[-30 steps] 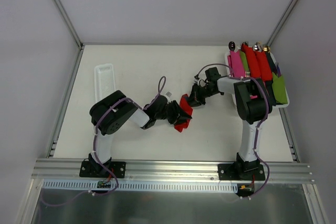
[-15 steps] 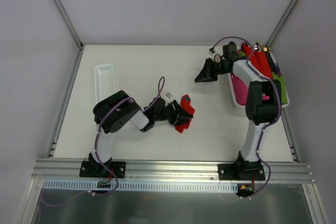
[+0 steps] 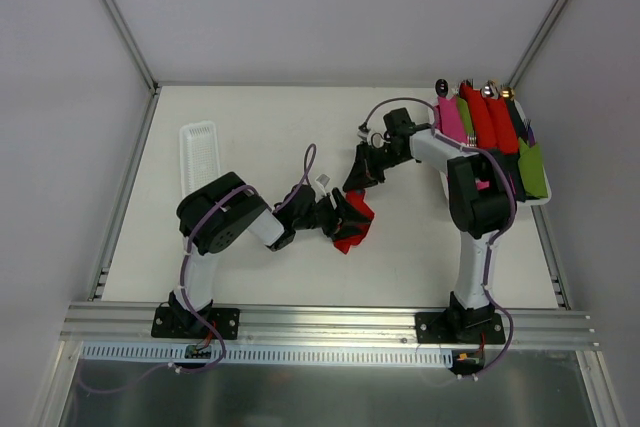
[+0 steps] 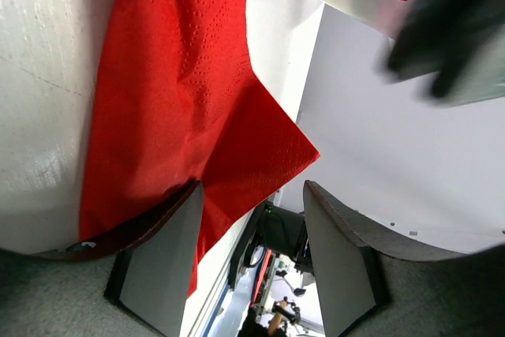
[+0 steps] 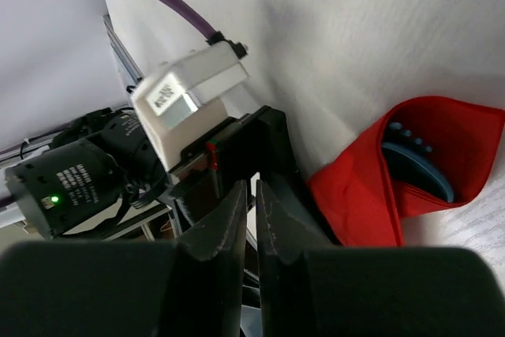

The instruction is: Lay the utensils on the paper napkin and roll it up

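Your left gripper [image 3: 345,215] lies low over the table [image 3: 250,127], just off its middle toward 5 o'clock; its jaws stand well apart, so it is clamping nothing. The red napkin [image 3: 352,229] is crumpled there on the table top, touching that gripper; your left wrist view shows the napkin [image 4: 173,100] spread from 11 o'clock toward the centre, one corner running down between the fingers [image 4: 162,274]. In the right wrist view the napkin [image 5: 371,195] is wrapped round the dotted blue handle of a utensil.

Your right gripper [image 3: 357,177] hovers just at 12 o'clock of the napkin, near it but apart; its fingers [image 5: 213,234] are pressed together with nothing between them.

At 2 o'clock on the table you have a basket [image 3: 545,199] holding pink, red and green rolls [image 3: 484,119]; at 10 o'clock lies a long white tray [image 3: 197,152].
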Controlling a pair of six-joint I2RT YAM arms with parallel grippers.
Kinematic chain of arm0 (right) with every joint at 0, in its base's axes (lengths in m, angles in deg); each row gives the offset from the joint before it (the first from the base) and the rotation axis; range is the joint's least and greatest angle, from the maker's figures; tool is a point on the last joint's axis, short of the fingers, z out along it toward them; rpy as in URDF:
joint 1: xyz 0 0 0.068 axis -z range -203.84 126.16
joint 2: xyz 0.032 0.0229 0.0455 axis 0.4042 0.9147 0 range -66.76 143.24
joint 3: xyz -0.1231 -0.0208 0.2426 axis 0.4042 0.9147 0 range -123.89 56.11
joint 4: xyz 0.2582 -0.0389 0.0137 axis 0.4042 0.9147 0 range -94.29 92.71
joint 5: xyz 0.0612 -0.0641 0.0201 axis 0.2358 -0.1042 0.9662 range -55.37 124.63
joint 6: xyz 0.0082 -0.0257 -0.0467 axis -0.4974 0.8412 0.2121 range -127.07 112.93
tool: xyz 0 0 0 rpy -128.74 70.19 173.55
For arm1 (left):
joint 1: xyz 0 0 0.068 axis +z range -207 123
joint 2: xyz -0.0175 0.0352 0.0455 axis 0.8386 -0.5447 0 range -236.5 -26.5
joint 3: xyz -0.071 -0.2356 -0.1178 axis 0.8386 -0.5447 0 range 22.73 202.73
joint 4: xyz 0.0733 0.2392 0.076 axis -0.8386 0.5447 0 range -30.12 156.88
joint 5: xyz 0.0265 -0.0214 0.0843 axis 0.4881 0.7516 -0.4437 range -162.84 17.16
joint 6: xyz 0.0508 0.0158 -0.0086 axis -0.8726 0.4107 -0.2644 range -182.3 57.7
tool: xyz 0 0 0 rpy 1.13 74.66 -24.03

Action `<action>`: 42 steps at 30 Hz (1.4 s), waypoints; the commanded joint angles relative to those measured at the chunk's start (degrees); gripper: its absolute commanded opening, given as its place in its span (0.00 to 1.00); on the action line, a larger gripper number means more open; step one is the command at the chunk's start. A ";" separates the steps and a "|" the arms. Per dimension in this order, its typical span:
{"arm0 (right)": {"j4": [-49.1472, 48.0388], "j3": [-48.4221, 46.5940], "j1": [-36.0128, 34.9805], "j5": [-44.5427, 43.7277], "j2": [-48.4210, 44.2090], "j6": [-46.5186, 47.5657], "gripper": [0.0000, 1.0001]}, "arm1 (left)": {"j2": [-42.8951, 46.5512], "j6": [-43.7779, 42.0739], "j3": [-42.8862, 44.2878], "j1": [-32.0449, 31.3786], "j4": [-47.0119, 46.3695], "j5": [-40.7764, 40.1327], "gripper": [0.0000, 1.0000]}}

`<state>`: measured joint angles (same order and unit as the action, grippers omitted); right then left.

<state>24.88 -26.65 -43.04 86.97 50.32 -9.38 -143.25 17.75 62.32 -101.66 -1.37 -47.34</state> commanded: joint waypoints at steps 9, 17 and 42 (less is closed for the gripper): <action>0.98 7.96 -0.40 -1.79 1.22 3.61 0.09 | -4.36 -2.80 -3.21 -0.60 8.08 -1.41 0.57; 1.24 7.88 -1.10 -5.93 4.65 5.03 0.08 | -2.00 -4.20 -4.26 -0.34 4.65 -1.15 0.55; 4.23 5.68 -1.01 -8.65 7.73 6.17 0.04 | 6.11 -10.45 -1.88 1.51 9.32 8.60 0.07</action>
<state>27.92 -20.62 -43.76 85.05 55.68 -6.17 -134.11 3.70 63.11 -100.76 14.19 -41.27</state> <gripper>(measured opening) 0.045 0.079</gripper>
